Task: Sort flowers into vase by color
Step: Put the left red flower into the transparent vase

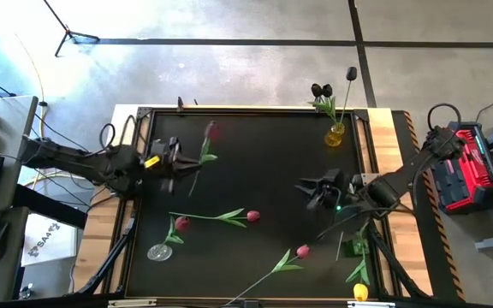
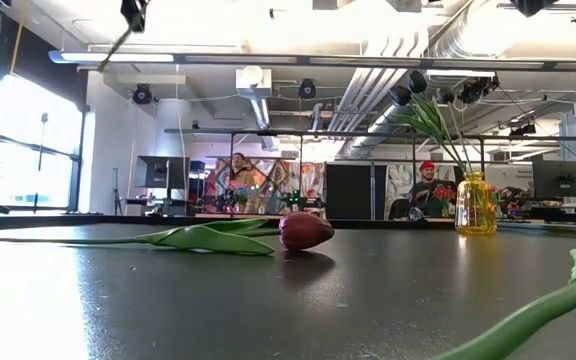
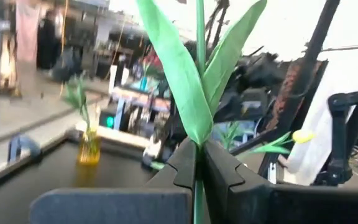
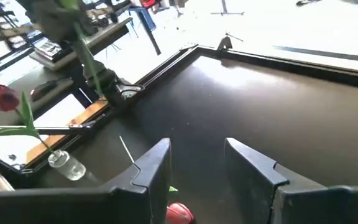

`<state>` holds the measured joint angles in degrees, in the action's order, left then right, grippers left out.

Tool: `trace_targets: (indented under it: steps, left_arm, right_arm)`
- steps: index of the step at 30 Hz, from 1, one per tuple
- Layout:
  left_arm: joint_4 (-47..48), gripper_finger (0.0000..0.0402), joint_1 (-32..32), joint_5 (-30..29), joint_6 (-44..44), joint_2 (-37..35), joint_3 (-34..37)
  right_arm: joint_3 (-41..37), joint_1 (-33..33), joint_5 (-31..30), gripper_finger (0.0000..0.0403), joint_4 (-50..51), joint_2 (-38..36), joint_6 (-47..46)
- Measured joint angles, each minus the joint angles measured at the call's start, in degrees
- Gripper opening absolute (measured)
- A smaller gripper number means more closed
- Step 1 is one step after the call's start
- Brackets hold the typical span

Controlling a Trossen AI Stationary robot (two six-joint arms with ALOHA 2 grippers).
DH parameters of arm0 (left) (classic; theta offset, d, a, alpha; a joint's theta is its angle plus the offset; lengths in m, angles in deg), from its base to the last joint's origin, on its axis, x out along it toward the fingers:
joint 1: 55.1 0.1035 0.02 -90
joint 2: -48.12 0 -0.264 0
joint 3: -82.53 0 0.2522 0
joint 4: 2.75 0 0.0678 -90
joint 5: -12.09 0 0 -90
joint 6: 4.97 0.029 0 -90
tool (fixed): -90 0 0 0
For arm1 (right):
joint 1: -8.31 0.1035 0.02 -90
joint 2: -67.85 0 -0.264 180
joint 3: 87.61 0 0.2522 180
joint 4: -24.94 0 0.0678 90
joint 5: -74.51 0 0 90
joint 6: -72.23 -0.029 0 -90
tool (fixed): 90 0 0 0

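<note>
Left gripper (image 1: 181,160) is closed on a pink flower (image 1: 211,131) stem, right gripper (image 1: 311,192) wide w/ nothing; thin stem could slip or swing while carried.

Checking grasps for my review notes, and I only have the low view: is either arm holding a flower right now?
Observer: Yes, the left gripper is shut on a pink tulip's stem, held above the table.
Operator: And the right one?
Observer: The right gripper is open and empty, over the table.
Operator: Any pink ones sorted?
Observer: One stands in the clear vase on the left arm's side.
</note>
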<state>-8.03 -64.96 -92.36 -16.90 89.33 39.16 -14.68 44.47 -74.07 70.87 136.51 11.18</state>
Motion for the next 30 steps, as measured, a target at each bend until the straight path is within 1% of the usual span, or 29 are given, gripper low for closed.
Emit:
trace_targets:
  steps: [2,6,12,17,20,22,23,27,30]
  left_arm:
    - [-0.59,0.0000,-3.15,-1.71,1.99,-1.43,-0.02]
    - [1.59,0.0000,-11.00,-5.85,3.92,-4.17,-0.02]
    - [2.41,0.0000,-21.23,-12.96,6.57,-5.71,-0.02]
    - [4.96,0.0000,-28.18,-13.68,6.88,-5.99,0.04]
    - [5.12,0.0000,-31.71,-16.45,8.13,-7.64,3.03]
    - [4.85,0.0000,-33.49,-18.70,7.34,-10.51,6.17]
    - [3.28,0.0000,-34.22,-19.17,6.98,-12.24,7.80]
    - [-4.09,0.0000,-37.86,-18.53,7.09,-19.62,13.24]
    - [-5.08,0.0000,-42.10,-17.40,7.71,-23.98,15.26]
  right_arm:
    - [0.00,0.02,-0.38,0.0138,0.81,0.00,-0.82]
    - [0.00,0.02,-0.12,0.0138,0.78,0.00,-2.45]
    - [0.00,-0.09,0.56,0.0138,1.51,0.00,-2.56]
    - [0.00,-0.67,0.78,0.0138,1.50,0.00,-3.91]
    - [0.00,-1.31,0.41,0.0138,1.46,0.00,-6.79]
    - [0.00,-1.60,-0.98,0.0138,1.48,0.02,-9.42]
    - [0.00,-1.79,-1.51,0.0138,1.45,0.02,-10.67]
    - [0.00,-2.85,-1.85,0.0138,1.43,0.02,-13.78]
    - [0.00,-4.10,-1.84,0.0138,1.17,0.02,-14.06]
